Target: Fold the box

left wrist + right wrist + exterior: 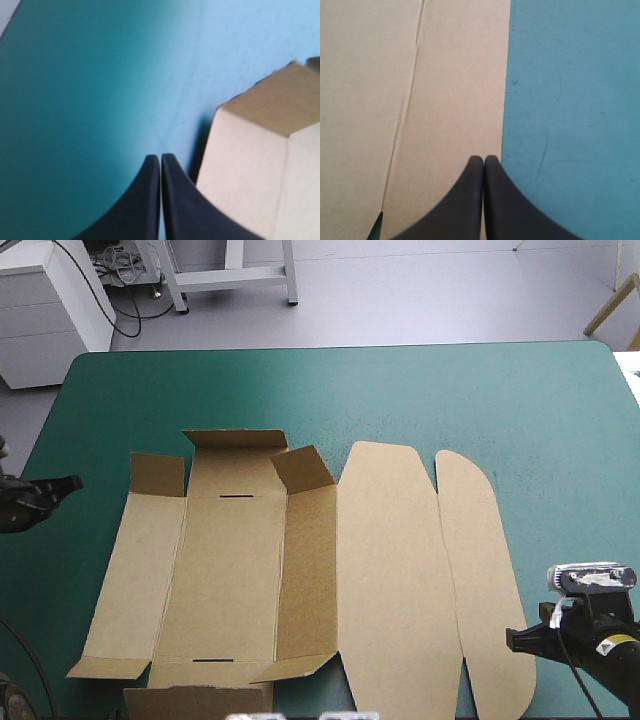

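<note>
A smooth teal-green cover (400,390) spans the table. Near its left edge the left gripper (160,157) sits beside a raised corner flap of the box (300,580), black fingers pressed together. The box, a sheet of plain brown board, lies flat mid-table toward the near edge, with 2 thin slots, small lifted flaps and 2 long round-ended panels at right. The right gripper (484,159), over the outer panel's edge, is likewise pinched together.

Setting: lab. Evidence: teal-green covered counter (450,390); white cabinet (45,305); loose cables (120,265); bare grey floor (420,290).
</note>
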{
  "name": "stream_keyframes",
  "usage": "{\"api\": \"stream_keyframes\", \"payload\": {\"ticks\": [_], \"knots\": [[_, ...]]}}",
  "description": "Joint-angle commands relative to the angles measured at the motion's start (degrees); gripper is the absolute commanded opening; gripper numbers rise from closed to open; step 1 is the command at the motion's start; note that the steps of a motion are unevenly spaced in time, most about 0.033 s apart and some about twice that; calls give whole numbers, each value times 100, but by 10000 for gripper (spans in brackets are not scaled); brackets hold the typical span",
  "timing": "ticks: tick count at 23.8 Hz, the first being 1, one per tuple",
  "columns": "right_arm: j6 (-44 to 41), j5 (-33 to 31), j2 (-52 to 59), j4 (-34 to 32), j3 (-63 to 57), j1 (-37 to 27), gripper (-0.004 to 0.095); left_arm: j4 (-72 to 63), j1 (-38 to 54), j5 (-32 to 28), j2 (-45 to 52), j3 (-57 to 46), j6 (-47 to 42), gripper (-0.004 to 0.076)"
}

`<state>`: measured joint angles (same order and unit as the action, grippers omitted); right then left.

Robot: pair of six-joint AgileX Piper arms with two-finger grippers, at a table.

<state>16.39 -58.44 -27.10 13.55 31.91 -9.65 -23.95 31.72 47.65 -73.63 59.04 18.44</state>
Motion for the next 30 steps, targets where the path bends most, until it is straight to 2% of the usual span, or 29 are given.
{"api": "stream_keyframes", "payload": {"ticks": [1, 4, 6, 14, 17, 20, 23, 24, 26, 28, 30], "knots": [[17, 299, -26, 75, 127, -37, -19, -275, 836, 1045, 128, 182, 1294, -10], [17, 299, -26, 75, 127, -37, -19, -247, 1328, 1877, 128, 159, 1559, -10], [17, 299, -26, 75, 127, -37, -19, -250, 1411, 2048, 128, 159, 1635, -10], [17, 299, -26, 75, 127, -2, -20, -71, 1411, 2252, 128, 159, 1618, -10], [17, 299, -26, 75, 127, -2, -19, 173, 1411, 2310, 128, 159, 1605, 20], [17, 299, -26, 75, 127, -2, -20, 376, 1411, 2372, 117, 159, 1605, 199], [17, 299, -26, 75, 127, -2, -20, 376, 1411, 2285, 117, 159, 1605, 432], [17, 299, -26, 75, 127, -2, -20, 376, 1411, 2259, 117, 159, 1605, 532], [17, 299, -26, 75, 127, -2, -19, 366, 1411, 2223, 117, 159, 1371, 638], [17, 299, -26, 75, 127, -2, -19, 366, 1411, 2204, 104, 159, 686, 676], [17, 299, -26, 75, 127, -2, -19, 328, 1411, 2254, 30, 149, 528, 669]]}}
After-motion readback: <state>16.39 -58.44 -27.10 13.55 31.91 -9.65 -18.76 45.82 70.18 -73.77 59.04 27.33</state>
